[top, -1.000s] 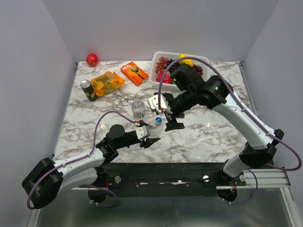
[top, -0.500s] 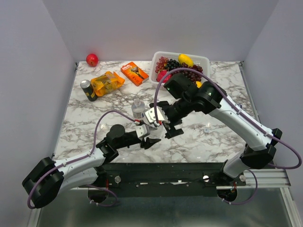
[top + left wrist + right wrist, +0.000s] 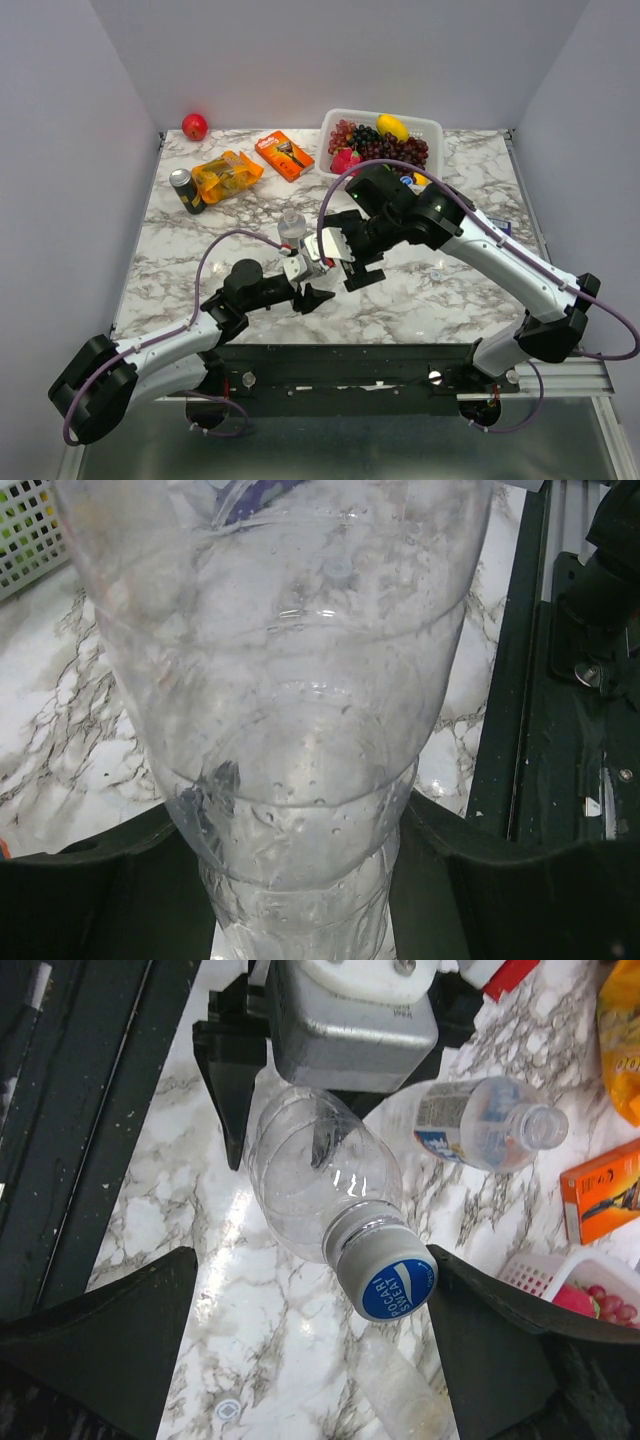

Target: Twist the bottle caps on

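Clear bottle [image 3: 290, 710] fills view, seemingly clamped in the hand [image 3: 300, 890].

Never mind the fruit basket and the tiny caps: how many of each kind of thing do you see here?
Bottles: 2, a capped bottle and an open bottle; a third clear shape is too blurred to call
Cans: 1
Apples: 1
Orange boxes: 1
Yellow packets: 1
Total: 6

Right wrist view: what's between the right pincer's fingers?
In the right wrist view: the blue cap on the clear bottle that the left pincer holds. Right pincer is open, one finger well clear.
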